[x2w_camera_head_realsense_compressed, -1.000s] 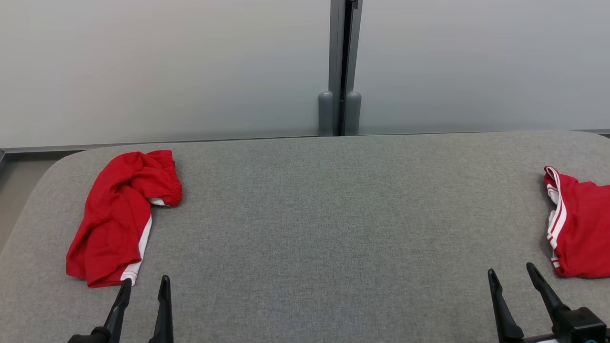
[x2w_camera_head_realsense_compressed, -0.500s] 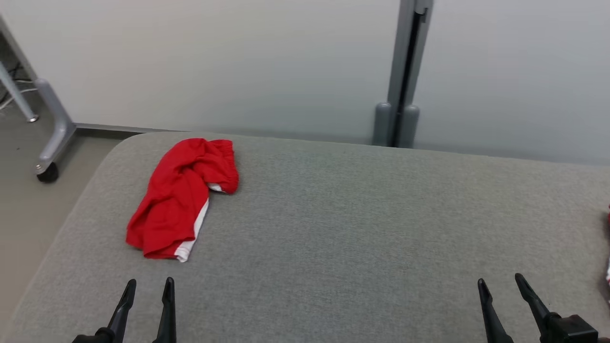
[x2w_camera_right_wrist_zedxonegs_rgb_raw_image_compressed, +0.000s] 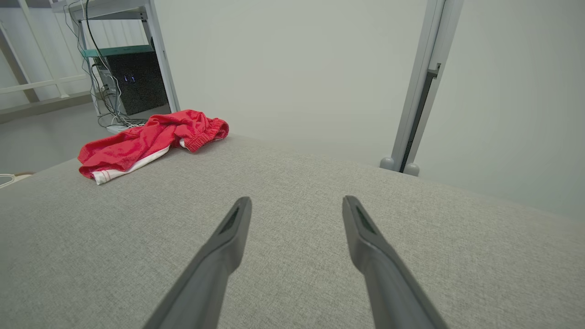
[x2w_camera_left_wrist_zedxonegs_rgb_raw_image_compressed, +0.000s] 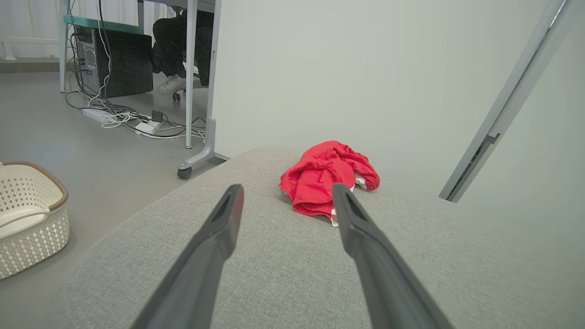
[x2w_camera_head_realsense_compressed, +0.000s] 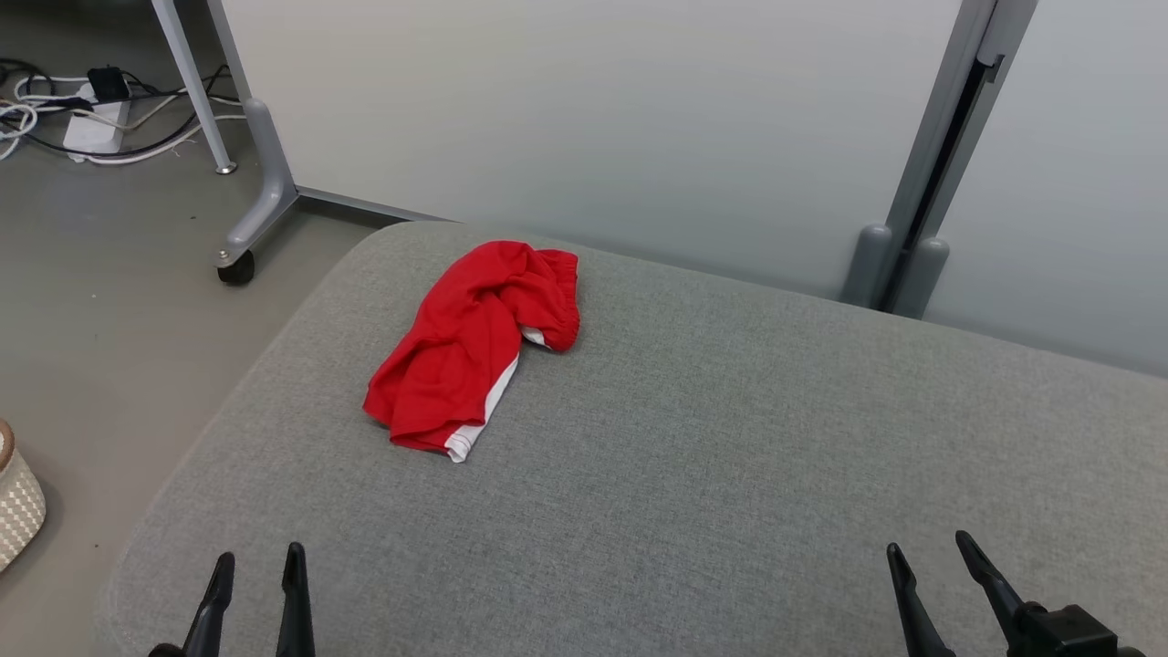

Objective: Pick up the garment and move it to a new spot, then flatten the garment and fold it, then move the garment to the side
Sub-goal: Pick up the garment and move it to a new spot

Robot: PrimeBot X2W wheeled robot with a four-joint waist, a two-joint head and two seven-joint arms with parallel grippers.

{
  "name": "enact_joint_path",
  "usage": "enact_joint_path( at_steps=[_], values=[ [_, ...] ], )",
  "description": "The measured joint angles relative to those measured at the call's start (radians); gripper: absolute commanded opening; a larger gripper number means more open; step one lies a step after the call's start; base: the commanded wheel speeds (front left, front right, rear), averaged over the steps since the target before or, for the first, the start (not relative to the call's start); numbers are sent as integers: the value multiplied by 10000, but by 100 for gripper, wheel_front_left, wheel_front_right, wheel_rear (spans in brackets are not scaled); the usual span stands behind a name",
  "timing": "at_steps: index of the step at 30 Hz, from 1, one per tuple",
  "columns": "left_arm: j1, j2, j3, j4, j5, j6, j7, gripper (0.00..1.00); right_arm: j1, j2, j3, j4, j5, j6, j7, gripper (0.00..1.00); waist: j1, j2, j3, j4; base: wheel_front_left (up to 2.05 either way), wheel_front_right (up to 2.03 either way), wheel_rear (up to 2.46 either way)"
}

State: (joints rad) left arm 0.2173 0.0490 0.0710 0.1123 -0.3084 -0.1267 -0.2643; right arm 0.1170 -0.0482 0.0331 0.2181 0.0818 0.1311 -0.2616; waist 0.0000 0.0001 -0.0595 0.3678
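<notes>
Our left gripper and right gripper hover low over the grey worktop, the 2 fingers of each spread wide, holding nothing. The red garment lies crumpled near the worktop's far left corner, well apart from both. A basket stands on the floor.

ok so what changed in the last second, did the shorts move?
The whole robot swung to its left, bringing the floor cables into view. Nothing taken or let go. The crumpled red shorts lie in the same heap on the grey padded table; left gripper and right gripper stay open and empty.
</notes>
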Motion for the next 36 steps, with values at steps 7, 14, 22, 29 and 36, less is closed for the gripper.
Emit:
enact_joint_path(
  at_steps=[7, 14, 22, 29, 36],
  values=[
    [-1867, 71, -677, 420, -631, -6, 0, 100, -463, 2, -382, -176, -679, 0, 0, 100, 0, 0, 973, -211, 0, 0, 0],
    [-5843, 1578, -2416, 2452, -1827, -25, 652, 100, -1835, -332, -698, -656, -1434, -2, 0, 100, 0, -1, 3172, -512, 0, 0, 0],
    [-8612, 2673, -3150, 5085, -3026, -31, 1404, 100, -2739, -581, -330, -997, -1557, 0, 0, 100, 0, 0, 4878, -973, 0, 0, 0],
    [-9913, 3030, -3703, 7402, -4031, -31, 2518, 100, -3042, -604, -249, -1358, -1476, 0, -36, 100, 0, 0, 5610, -1835, 0, 0, 0],
    [-10213, 3233, -4429, 8253, -4544, -38, 2853, 0, -3068, -533, -305, -1319, -1346, 0, -40, 100, 0, 0, 5557, -2305, 0, 0, 0]
  ],
)
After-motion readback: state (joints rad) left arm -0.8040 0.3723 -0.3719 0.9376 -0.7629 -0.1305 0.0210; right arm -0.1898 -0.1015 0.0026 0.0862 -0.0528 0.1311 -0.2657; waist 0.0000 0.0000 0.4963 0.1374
